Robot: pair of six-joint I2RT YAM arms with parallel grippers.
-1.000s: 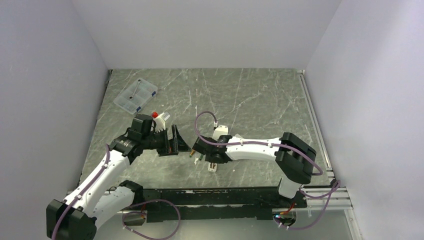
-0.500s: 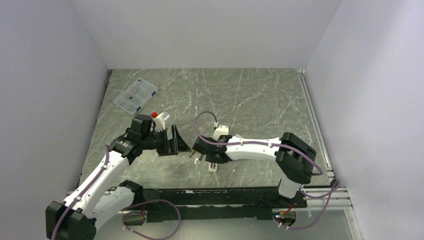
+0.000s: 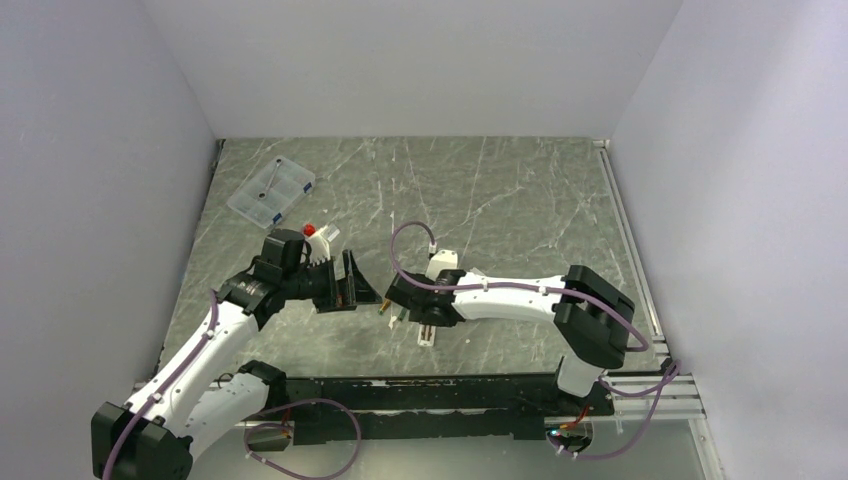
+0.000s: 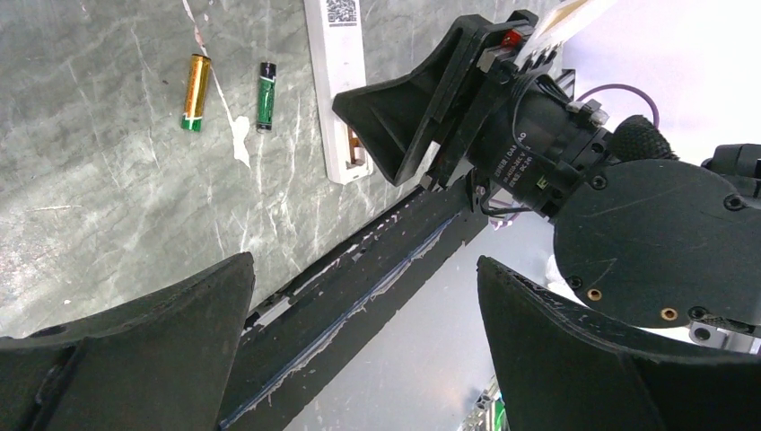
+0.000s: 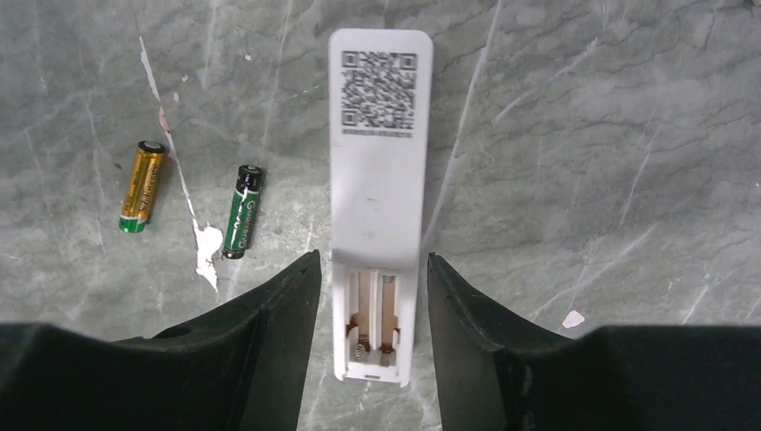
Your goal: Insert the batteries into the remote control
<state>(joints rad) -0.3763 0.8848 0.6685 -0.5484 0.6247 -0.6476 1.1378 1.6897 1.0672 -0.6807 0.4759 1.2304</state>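
The remote control (image 5: 379, 180) lies face down on the marble table, QR label up, its empty battery compartment (image 5: 377, 323) open at the near end. My right gripper (image 5: 372, 269) is open and straddles that compartment end, with a narrow gap on each side. The copper-orange battery (image 5: 144, 186) and the dark green battery (image 5: 243, 211) lie side by side left of the remote. In the left wrist view the two batteries (image 4: 196, 92) (image 4: 266, 95) and the remote (image 4: 337, 90) show too. My left gripper (image 4: 363, 341) is open and empty, off the table, left of the batteries (image 3: 384, 309).
A clear plastic compartment box (image 3: 271, 190) lies at the far left of the table. The black base rail (image 3: 440, 392) runs along the near edge. White chips (image 5: 207, 242) mark the table by the green battery. Walls enclose the table on three sides.
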